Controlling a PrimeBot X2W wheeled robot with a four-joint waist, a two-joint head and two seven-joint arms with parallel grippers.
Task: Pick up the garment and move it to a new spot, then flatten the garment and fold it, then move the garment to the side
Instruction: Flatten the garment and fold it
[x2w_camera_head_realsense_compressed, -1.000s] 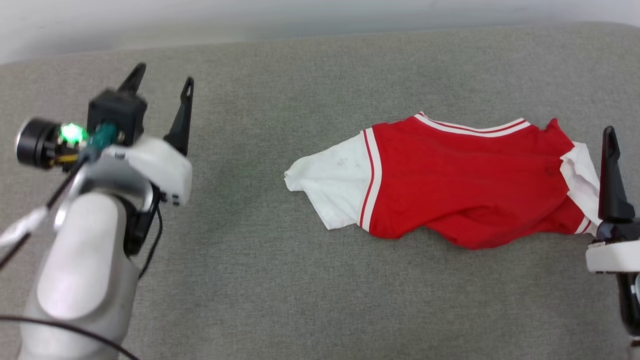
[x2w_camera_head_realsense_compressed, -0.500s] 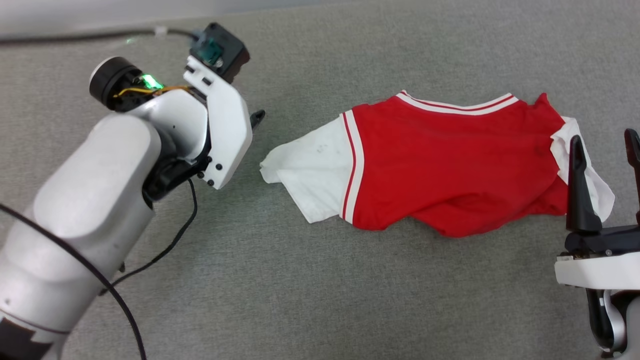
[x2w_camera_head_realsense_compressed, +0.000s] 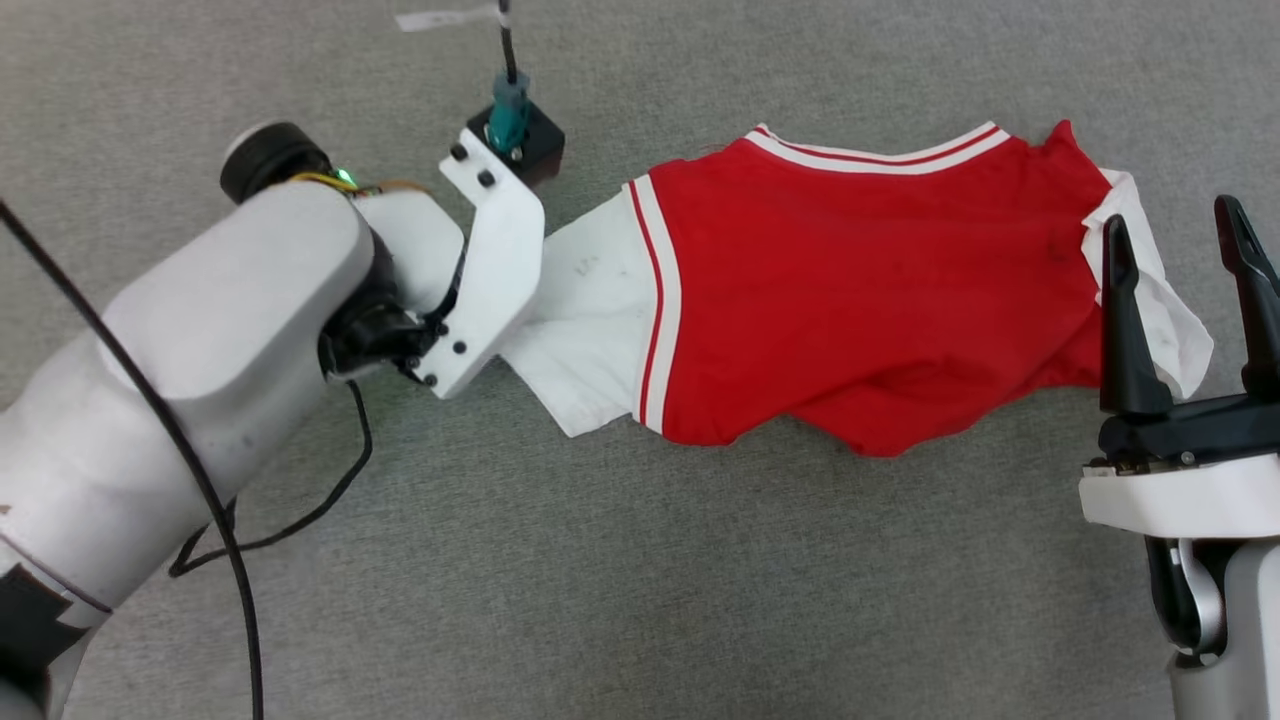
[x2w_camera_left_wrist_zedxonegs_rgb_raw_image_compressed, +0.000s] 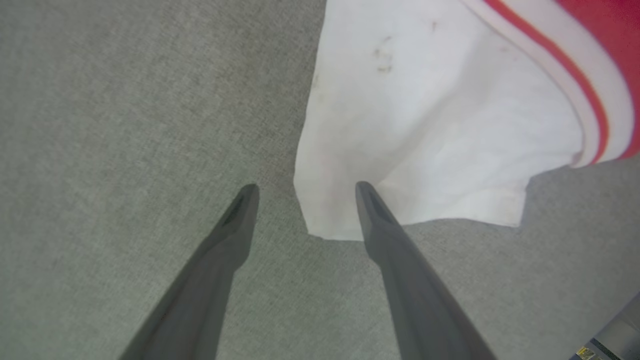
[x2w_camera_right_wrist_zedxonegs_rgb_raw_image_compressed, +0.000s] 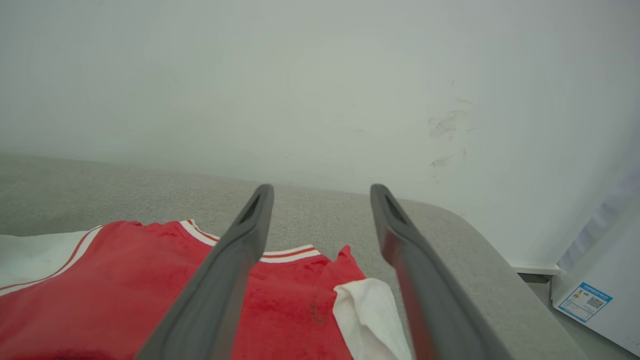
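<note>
The garment lies crumpled on the grey padded surface: a red body with white sleeves and striped trim. My left arm reaches over its left white sleeve, its fingers hidden under the wrist. In the left wrist view my left gripper points down, open, astride the sleeve corner, with one finger over cloth and one over the grey surface. My right gripper stands open by the right sleeve, holding nothing. In the right wrist view that gripper hangs above the garment.
A pale wall rises behind the padded surface, whose rounded far-right corner drops off to the floor. A white box with a label stands beyond that corner. Black cables trail from my left arm.
The head view has tilted down. My left arm has swung right and turned its fingers down over the left sleeve. My right gripper has come further into the view, both fingers showing now. Both stay open.
</note>
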